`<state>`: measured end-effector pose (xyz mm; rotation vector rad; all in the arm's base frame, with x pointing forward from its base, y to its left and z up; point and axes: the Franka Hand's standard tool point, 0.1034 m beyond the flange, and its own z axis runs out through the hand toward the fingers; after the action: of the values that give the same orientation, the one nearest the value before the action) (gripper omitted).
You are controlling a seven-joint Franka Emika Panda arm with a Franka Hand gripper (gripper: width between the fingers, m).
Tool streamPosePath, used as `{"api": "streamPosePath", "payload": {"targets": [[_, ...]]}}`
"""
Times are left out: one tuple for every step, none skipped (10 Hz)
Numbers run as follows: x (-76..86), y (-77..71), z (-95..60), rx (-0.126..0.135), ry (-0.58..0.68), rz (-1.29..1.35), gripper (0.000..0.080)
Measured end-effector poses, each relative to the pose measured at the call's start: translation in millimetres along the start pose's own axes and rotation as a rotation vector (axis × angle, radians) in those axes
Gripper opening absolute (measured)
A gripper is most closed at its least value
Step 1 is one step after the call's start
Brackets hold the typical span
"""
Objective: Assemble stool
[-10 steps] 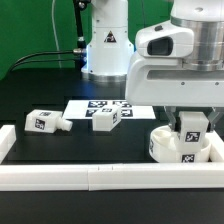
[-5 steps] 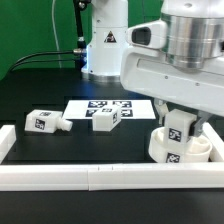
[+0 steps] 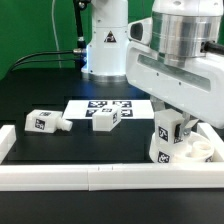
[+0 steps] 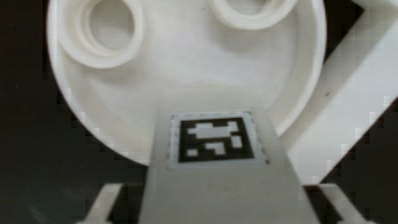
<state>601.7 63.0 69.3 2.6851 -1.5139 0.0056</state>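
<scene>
The round white seat point(image 3: 190, 153) rests on the black table against the white front rail at the exterior view's right; the wrist view shows its underside point(image 4: 267, 75) with two round sockets. My gripper point(image 3: 172, 118) is shut on a white stool leg point(image 3: 169, 133) with a black-and-white tag and holds it upright in the seat. In the wrist view the leg point(image 4: 217, 160) fills the space between my fingers point(image 4: 111, 200). Two more legs lie on the table: one at the left point(image 3: 44, 122), one on the marker board point(image 3: 106, 118).
The marker board point(image 3: 86, 105) lies flat mid-table. A long white rail point(image 3: 90, 175) runs along the front edge, with a short side piece at the left point(image 3: 4, 140). The robot base point(image 3: 105, 45) stands at the back.
The arm has turned and shifted toward the exterior view's left. The held leg has turned and moved left to the seat's near-left part.
</scene>
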Motion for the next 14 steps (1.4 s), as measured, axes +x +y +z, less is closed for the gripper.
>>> {"api": "streamPosePath", "payload": {"targets": [[0.4, -0.4, -2.2, 0.004, -0.002, -0.006, 0.0512], [2.6, -1.2, -10.4, 0.017, -0.001, -0.022, 0.0606], [8.0, -0.3, -24.4, 0.04, -0.007, -0.051, 0.0636], [14.7, 3.1, -40.2, 0.06, -0.007, -0.081, 0.0636], [18.1, 7.4, -52.7, 0.075, -0.005, -0.088, 0.0647], [15.8, 8.6, -48.7, 0.07, -0.007, -0.089, 0.0647], [15.7, 8.2, -46.4, 0.067, -0.006, -0.091, 0.0648], [15.9, 8.0, -46.7, 0.067, -0.006, -0.091, 0.0648], [15.7, 8.2, -45.9, 0.066, -0.006, -0.092, 0.0648], [15.6, 8.4, -45.6, 0.065, -0.006, -0.112, 0.0648], [16.9, 9.8, -45.8, 0.066, -0.005, -0.145, 0.0648], [22.2, 18.4, -47.0, 0.074, -0.017, -0.183, 0.0648], [26.7, 32.2, -49.3, 0.072, -0.022, -0.277, 0.0648], [29.3, 47.4, -51.8, 0.07, -0.031, -0.387, 0.0648]]}}
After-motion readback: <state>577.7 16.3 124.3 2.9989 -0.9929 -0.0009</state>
